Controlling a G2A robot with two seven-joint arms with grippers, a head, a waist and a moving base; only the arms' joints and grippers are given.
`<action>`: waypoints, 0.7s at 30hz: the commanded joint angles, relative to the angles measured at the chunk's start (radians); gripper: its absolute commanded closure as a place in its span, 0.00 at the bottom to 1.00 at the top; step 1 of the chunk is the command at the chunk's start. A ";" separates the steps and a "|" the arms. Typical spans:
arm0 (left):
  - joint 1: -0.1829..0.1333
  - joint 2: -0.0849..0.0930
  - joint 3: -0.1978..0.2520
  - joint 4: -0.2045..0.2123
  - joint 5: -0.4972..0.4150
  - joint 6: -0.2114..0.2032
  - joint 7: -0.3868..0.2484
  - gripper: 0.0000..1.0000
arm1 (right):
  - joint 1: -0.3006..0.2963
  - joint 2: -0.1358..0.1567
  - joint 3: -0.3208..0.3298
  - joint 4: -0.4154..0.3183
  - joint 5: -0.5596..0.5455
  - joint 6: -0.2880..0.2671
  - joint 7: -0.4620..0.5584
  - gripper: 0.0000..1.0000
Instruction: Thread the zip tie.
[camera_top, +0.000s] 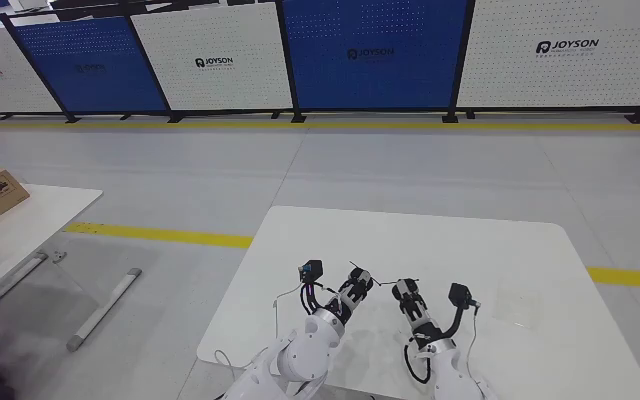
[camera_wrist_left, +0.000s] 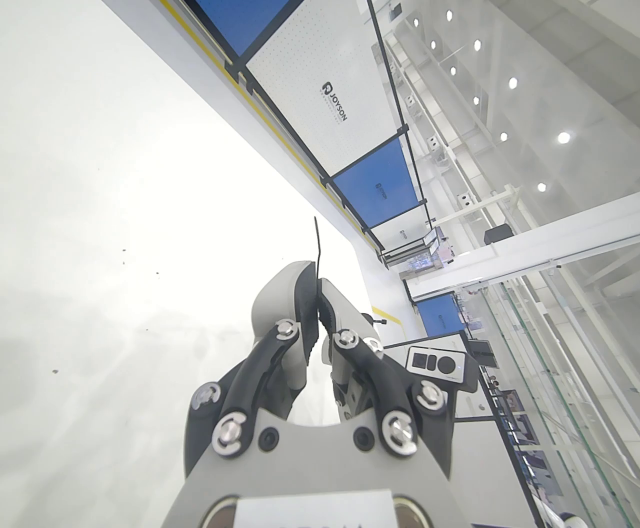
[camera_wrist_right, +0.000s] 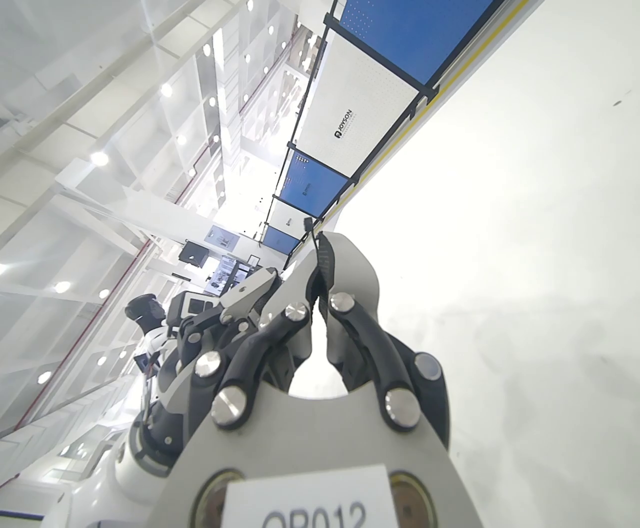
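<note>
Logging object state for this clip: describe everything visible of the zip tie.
The zip tie is a thin black strap, plastic by its look, apparently spanning between both arms over the white table. The left end effector pinches its tail; the right end effector pinches just short of its small square head. Unthreaded.

Free room: far half of the bench (camera_top: 450, 235).
Obstacle: zip tie (camera_top: 383, 279) strung between left gripper (camera_top: 364, 280) and right gripper (camera_top: 402, 289).

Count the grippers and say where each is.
2. The left gripper is shut on the zip tie's pointed end, the right gripper on its head end; both sit close together over the table's near side.
</note>
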 joint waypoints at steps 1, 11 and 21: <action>0.000 0.000 0.000 0.000 0.000 0.000 0.000 1.00 | 0.000 -0.001 0.001 0.001 0.004 -0.005 0.001 1.00; 0.000 0.000 0.000 0.000 0.000 0.000 0.000 1.00 | -0.030 0.003 0.028 -0.027 0.002 -0.033 -0.008 1.00; 0.000 0.000 0.000 0.000 0.000 0.000 0.000 1.00 | -0.039 0.004 0.033 -0.030 -0.005 -0.037 0.013 1.00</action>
